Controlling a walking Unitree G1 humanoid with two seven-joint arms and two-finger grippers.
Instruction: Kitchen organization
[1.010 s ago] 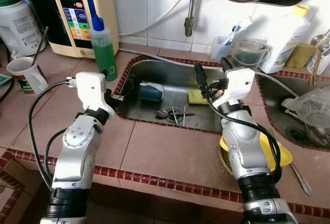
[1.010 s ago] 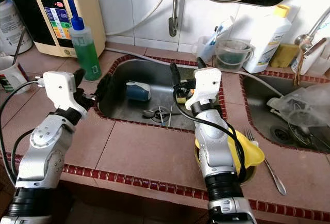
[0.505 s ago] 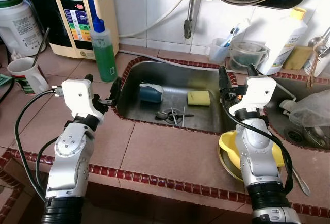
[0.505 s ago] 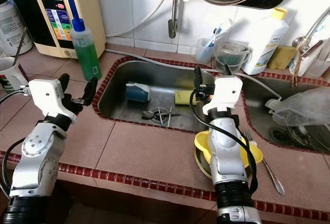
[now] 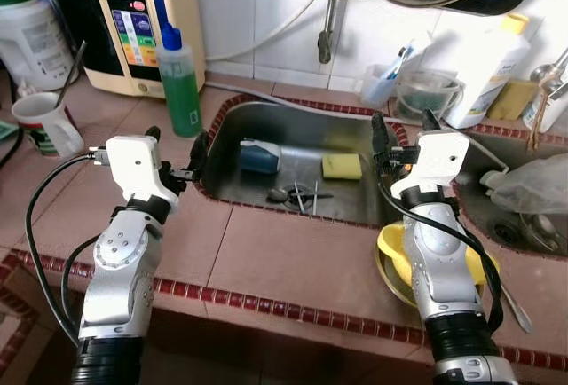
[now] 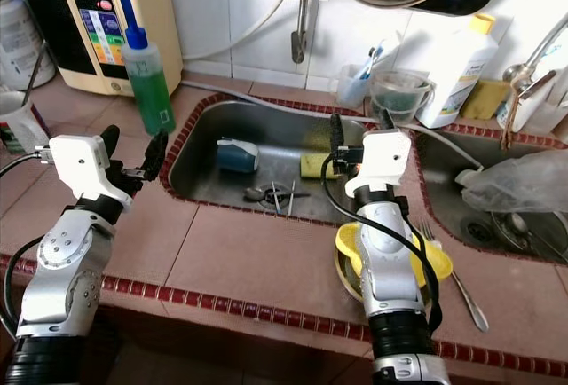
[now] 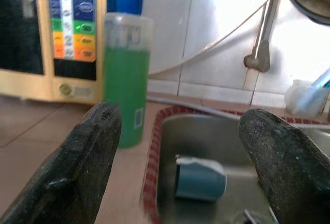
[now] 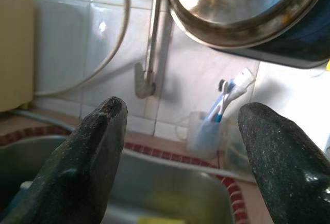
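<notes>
Both pincers spread, holding nothing. Left pincer (image 5: pixel 174 156) hovers at the sink (image 5: pixel 266 119) edge; right pincer (image 5: pixel 399 132) over its far rim. Risk: left swing tips the green bottle (image 5: pixel 180 83) nearby. Blue cup (image 5: pixel 260 156) and sponge (image 5: pixel 341 166) lie in the sink. Right wrist view adds the toothbrush cup (image 8: pixel 206 131).

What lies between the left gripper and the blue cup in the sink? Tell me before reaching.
Nothing visible blocks it. The left gripper, open, hovers over the counter at the sink's left rim; the blue cup lies on its side just beyond that rim. The green bottle stands off to the side on the counter.
</notes>
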